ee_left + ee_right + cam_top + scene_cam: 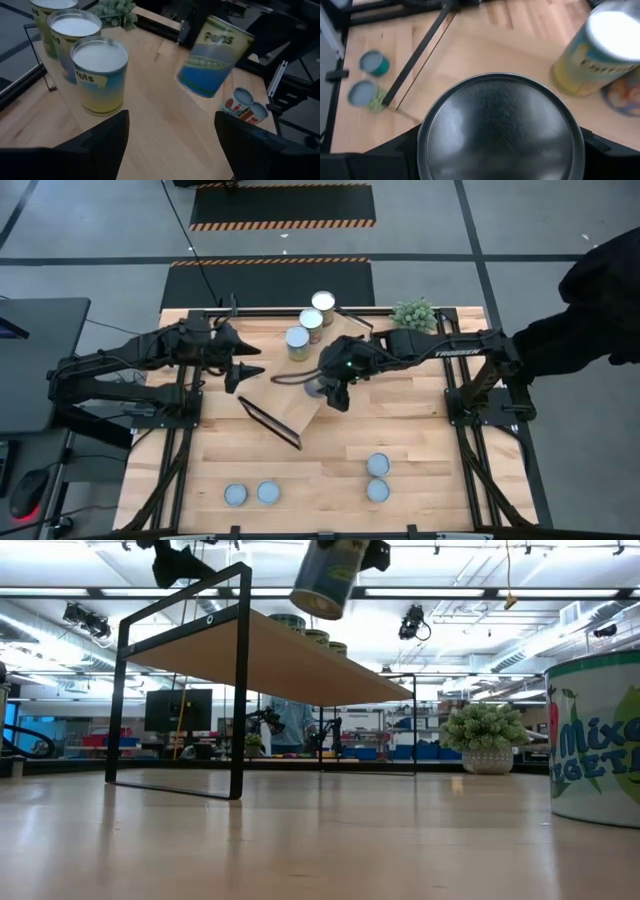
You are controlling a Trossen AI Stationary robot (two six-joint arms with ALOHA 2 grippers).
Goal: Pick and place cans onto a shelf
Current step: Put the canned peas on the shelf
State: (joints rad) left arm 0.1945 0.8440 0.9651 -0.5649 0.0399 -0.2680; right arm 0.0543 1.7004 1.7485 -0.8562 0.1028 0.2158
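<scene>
The shelf [285, 405] is a light-wood board on black frame legs, lying slantwise at the table's middle. Three cans [297, 340] stand in a row on its far end, and they also show in the left wrist view [99, 75]. My right gripper [325, 388] is shut on a green-and-blue can [328, 578] above the board. My left gripper [240, 372] hovers open and empty beside the shelf's left side, and its fingers [100, 142] frame the board. Several more cans [268, 492] stand on their bases on the tabletop near the front edge. My right gripper pinches the can's side wall [427, 150] between its two fingers, near the upper end. The fingers come from above and point down. The silver lid [500, 125] faces the wrist camera. The can hangs tilted below the fingers [215, 55], clear of the board.
A small potted plant [415, 312] stands at the far right of the table. A large can [600, 740] stands close to the low camera. A person's dark trouser leg shows beyond the table's right side. Bare tabletop lies between the shelf and the front cans.
</scene>
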